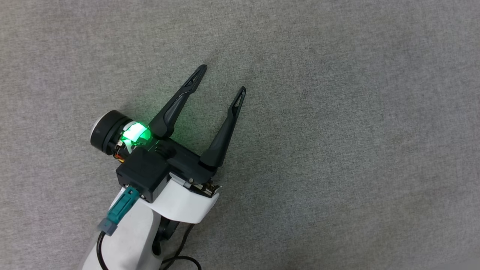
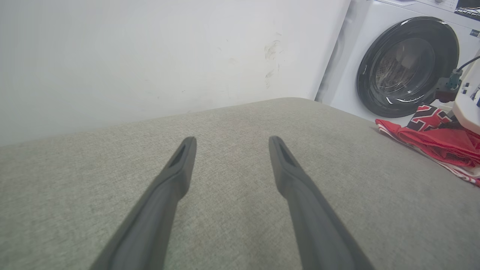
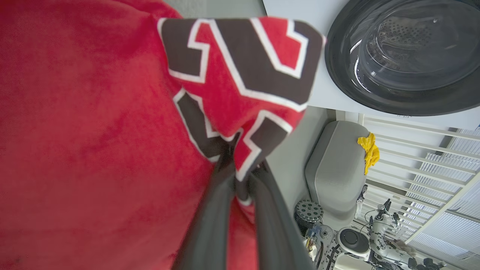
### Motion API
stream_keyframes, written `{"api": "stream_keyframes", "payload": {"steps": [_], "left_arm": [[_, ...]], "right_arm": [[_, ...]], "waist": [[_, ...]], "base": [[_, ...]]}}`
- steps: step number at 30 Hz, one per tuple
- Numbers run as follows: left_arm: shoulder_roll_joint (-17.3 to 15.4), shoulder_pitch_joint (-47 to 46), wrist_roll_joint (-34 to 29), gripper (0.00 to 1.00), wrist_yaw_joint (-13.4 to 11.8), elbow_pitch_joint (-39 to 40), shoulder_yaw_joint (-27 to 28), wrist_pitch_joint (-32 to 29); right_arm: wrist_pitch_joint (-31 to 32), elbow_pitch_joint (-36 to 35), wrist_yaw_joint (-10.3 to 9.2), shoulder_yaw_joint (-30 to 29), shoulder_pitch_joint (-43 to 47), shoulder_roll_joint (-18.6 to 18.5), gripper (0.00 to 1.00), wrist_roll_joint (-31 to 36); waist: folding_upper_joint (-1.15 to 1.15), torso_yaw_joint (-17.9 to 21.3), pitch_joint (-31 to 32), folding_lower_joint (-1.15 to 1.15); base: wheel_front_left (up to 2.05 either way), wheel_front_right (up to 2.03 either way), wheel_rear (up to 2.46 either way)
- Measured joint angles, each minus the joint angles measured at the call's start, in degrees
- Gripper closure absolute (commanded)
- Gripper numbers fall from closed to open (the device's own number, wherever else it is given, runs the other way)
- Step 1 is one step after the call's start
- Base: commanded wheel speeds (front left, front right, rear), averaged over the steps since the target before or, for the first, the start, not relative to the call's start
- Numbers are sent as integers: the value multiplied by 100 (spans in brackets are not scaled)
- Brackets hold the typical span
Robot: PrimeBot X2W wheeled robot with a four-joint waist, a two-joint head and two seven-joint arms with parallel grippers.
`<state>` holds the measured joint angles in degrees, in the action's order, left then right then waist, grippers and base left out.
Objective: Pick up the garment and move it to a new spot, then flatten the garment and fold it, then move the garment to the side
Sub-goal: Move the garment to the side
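Observation:
In the right wrist view the garment [image 3: 93,131], red with black-and-white lettering, takes up most of the picture. My right gripper [image 3: 240,182] is shut on a bunched fold of it at the lettered part. The left wrist view has the same garment [image 2: 442,144] lying crumpled at the far right of the grey surface, with a pale part of the right arm [image 2: 468,108] over it. My left gripper [image 1: 222,78] hovers open over bare grey fabric with nothing between its fingers, and its own view shows it spread wide [image 2: 232,140].
The grey fabric surface [image 1: 356,131] stretches all around the left gripper. A white washing machine [image 2: 405,67] with a dark round door stands past the surface's far right edge, beside a white wall [image 2: 150,56]. A yellow cloth [image 3: 369,150] lies on a grey cushion near a white slatted rack [image 3: 431,157].

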<state>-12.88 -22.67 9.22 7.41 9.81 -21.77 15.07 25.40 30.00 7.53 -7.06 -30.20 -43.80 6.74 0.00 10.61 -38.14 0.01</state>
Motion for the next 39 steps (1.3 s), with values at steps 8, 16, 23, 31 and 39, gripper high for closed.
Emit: {"api": "stream_keyframes", "payload": {"steps": [8, 16, 23, 31, 39], "left_arm": [[75, 16, 2, 0, 0, -107, 0, 0], [304, 331, 93, 0, 0, -309, 238, 0], [472, 929, 136, 0, 0, -448, 701, -1], [676, 1624, 41, 0, -9, -508, 1481, 0], [811, 2109, -105, 0, -60, -616, 1936, 1]], "right_arm": [[-167, 56, 0, -283, -152, 246, 0, 369], [-371, -478, 0, -318, -175, 524, 0, 339], [-1145, -1308, -1, -383, -51, 1209, 0, -100], [-1795, -2716, -1, -406, 770, 2462, 0, -598], [-2034, -3684, -2, -218, 1841, 3463, 0, -1209]], "waist": [[0, -79, 196, -1], [0, -130, 838, -1], [0, -253, 1678, -1], [0, -508, 2608, -2], [0, -810, 3212, -3]], "base": [[0, 0, 0], [0, 0, 0], [0, 0, 0], [0, 0, 0], [0, 0, 0]]}}
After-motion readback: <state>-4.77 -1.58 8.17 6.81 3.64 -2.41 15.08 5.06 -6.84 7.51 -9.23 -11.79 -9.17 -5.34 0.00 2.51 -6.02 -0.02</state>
